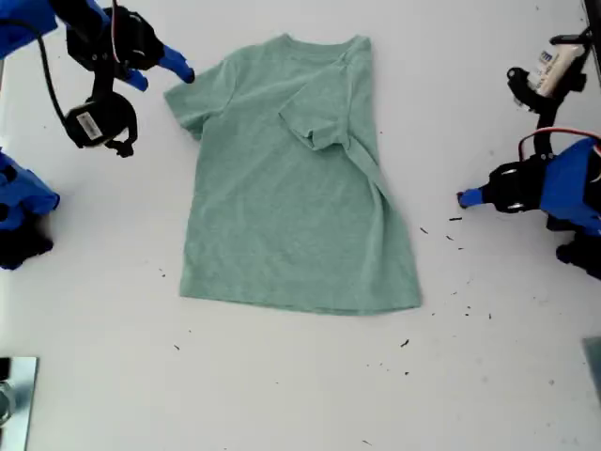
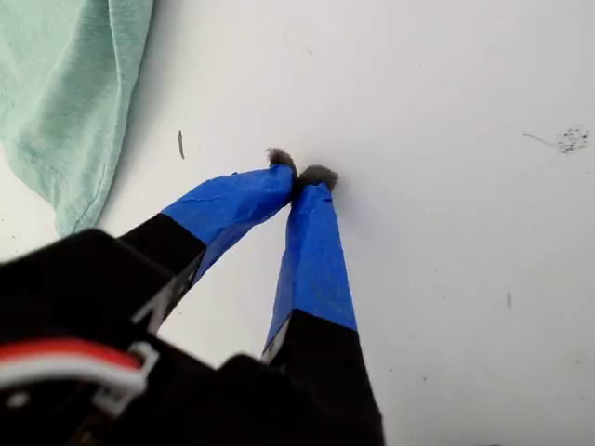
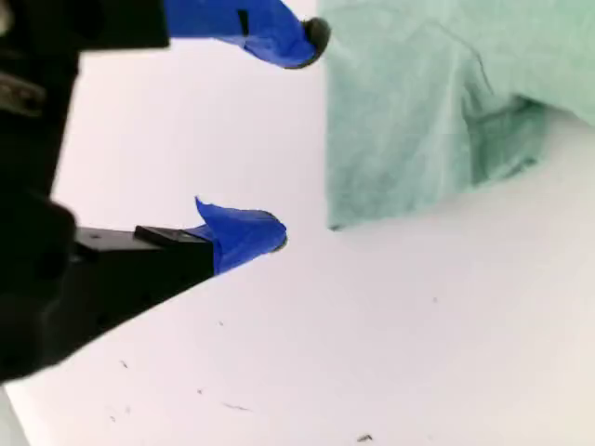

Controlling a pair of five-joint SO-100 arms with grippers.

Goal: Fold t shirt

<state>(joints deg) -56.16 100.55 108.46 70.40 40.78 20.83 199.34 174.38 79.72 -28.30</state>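
The t shirt (image 1: 291,188) is laid flat near the middle of the white table (image 1: 282,395), neck toward the far edge and hem toward the camera in the exterior view. The sleeve (image 1: 319,127) on the exterior view's right is seen turned inward onto the chest, with a long crease running down that side. The other sleeve (image 1: 188,103) is spread out toward the exterior view's left.

My first gripper (image 1: 463,197) is held low over bare table at the exterior view's right, well apart from the cloth. Its blue-taped tips are pressed together with nothing between them (image 2: 302,175). My second gripper (image 1: 160,70) is held at the exterior view's left, just beside the spread sleeve. Its jaws are parted wide and nothing is gripped (image 3: 297,139); the sleeve's edge is seen just beside the upper fingertip (image 3: 316,32), and whether they touch cannot be told.

The shirt is judged to be light, thin and limp: no shape will be kept once it is lifted, and it is likely to drag and bunch if pulled across the table. A hold is best taken on a doubled edge, at the sleeve hem or the shoulder seam, with a second pinch at the hem corner below, so that the side can be carried over evenly. A single-layer pinch in mid-cloth is likely to slip or pucker.
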